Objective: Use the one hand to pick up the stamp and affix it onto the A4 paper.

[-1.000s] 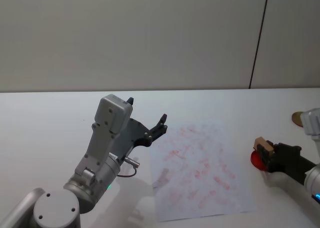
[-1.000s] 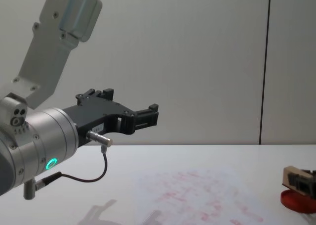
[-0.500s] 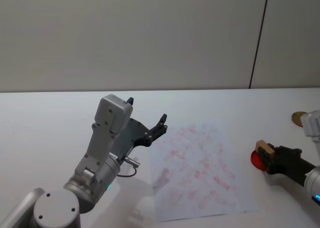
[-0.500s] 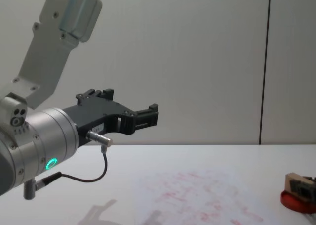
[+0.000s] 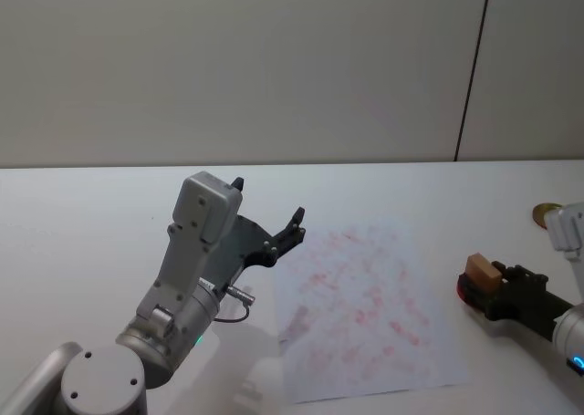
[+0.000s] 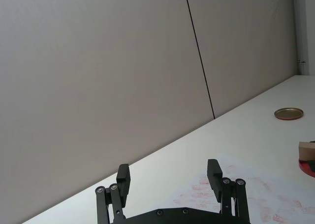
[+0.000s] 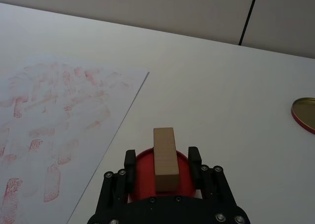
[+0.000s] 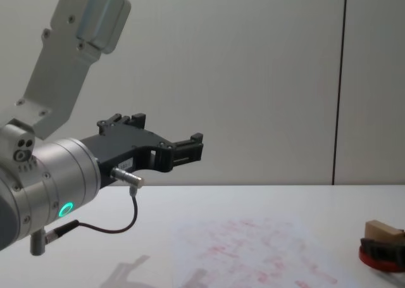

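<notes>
Right gripper [image 7: 160, 157] spread, still around stamp | stamp [image 7: 164, 158] now released, resting on ink pad [image 5: 468, 291] | left gripper [image 6: 169, 179] spread, unmoved

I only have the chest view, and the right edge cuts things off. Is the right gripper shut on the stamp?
Observer: No. The right wrist view shows the right gripper open, with its fingers standing clear of the stamp on both sides.
Operator: What is the stamp resting on?
Observer: It rests on the red ink pad, on the table just right of the A4 paper.
Operator: Is the left gripper over the sheet?
Observer: The head view shows the left gripper raised beside the paper's left edge.
</notes>
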You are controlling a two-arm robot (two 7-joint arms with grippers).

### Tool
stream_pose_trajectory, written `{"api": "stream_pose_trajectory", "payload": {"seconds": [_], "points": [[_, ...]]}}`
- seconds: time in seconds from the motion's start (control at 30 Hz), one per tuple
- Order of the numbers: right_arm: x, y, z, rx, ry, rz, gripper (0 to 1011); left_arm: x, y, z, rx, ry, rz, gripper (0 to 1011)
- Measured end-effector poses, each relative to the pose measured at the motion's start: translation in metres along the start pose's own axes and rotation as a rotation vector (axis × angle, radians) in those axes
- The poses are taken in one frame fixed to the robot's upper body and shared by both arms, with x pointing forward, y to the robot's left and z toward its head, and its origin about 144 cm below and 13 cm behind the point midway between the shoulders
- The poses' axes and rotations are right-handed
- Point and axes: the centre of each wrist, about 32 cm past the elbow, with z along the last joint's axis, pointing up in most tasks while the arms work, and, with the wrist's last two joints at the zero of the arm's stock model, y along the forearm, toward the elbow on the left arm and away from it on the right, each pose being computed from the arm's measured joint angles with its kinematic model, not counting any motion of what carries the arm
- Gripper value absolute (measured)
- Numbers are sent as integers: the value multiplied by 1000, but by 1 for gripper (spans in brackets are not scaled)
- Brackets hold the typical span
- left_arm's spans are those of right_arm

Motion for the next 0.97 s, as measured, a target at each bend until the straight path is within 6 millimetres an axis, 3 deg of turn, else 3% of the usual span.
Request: {"api": "stream_pose_trajectory", "payload": {"seconds": [0.07,0.23,0.37,0.47,0.5,0.97], "points": [[0,0,0,0,0,0,677,0,0,0,0,0,0,993],[-1,0,2,17,-8,0,764,0,0,0,0,0,0,993],[-3,-2,6,41,-24,-2,912,0,0,0,0,0,0,993],[-4,-3,8,52,-31,-3,938,0,0,0,0,0,0,993],[-5,-4,13,73,-44,-6,1000,0,0,0,0,0,0,993],[-17,-16,40,182,-109,-19,1001,0,0,0,0,0,0,993]]}}
